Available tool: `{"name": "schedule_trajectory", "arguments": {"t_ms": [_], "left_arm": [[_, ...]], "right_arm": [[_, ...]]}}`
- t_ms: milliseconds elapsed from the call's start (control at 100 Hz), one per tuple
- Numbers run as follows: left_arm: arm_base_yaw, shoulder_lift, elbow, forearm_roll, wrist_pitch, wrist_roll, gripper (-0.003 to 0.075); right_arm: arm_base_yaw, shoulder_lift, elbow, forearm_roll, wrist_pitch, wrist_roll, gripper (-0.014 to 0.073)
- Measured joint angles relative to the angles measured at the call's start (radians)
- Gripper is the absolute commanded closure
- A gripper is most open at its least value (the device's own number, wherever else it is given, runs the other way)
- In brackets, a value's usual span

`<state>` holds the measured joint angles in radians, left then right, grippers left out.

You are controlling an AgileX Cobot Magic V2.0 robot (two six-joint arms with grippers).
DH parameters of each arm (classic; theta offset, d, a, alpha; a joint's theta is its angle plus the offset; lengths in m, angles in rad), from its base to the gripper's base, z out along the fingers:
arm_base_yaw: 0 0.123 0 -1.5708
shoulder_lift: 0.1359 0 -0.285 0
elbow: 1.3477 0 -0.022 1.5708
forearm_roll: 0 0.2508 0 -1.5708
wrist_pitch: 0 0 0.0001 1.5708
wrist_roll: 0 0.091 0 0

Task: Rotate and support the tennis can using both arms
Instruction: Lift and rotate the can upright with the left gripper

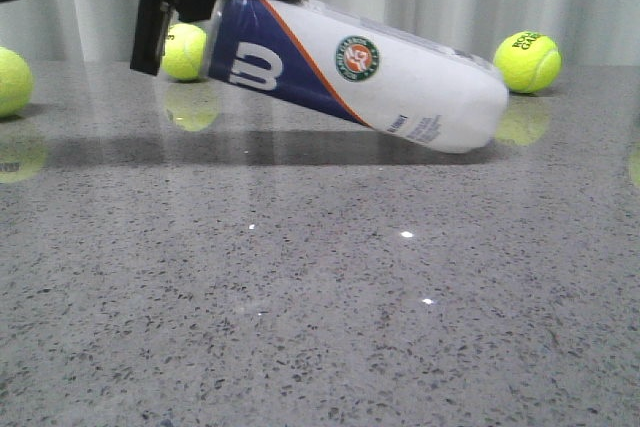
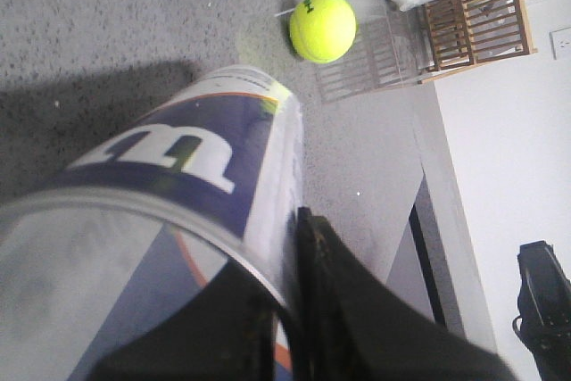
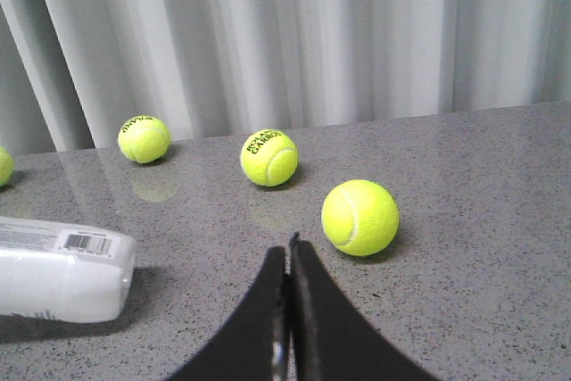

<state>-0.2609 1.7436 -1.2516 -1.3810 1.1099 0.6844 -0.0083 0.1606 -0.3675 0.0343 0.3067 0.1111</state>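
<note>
tennis can (image 1: 360, 72) hangs tilted above the grey table (image 1: 320, 327), navy end up at my left gripper (image 1: 185, 2), white end low and, by its shadow, just off the surface or barely touching; cannot tell which. left gripper clamped on the navy end, one black finger (image 2: 335, 292) pressed flat along the can's wall beside the rim. right gripper (image 3: 288, 310) pinched closed on nothing, hovering near the white end (image 3: 62, 274), apart from it. handling guess: thin smooth plastic tube, light, stiff enough along its length but the wall would likely dent under a hard squeeze; glossy, so it could slip or spin in a one-end hold. best support looks to be under or around the white end, opposite my left hold. loose tennis balls (image 3: 359, 217) sit around the table, one just beside my right fingers, could be knocked.
</note>
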Motion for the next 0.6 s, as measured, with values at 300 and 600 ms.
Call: {"name": "schedule_trajectory", "arguments": {"t_ms": [300, 600], "left_arm": [[0.018, -0.191, -0.237, 0.367, 0.046, -0.16, 0.0741], [-0.023, -0.272, -0.447, 0.9, 0.139, -0.452, 0.0741]], "right_arm": [[0.0, 0.0, 0.0, 0.0, 0.0, 0.0, 0.0659], [0.0, 0.0, 0.0, 0.0, 0.0, 0.0, 0.0659]]}}
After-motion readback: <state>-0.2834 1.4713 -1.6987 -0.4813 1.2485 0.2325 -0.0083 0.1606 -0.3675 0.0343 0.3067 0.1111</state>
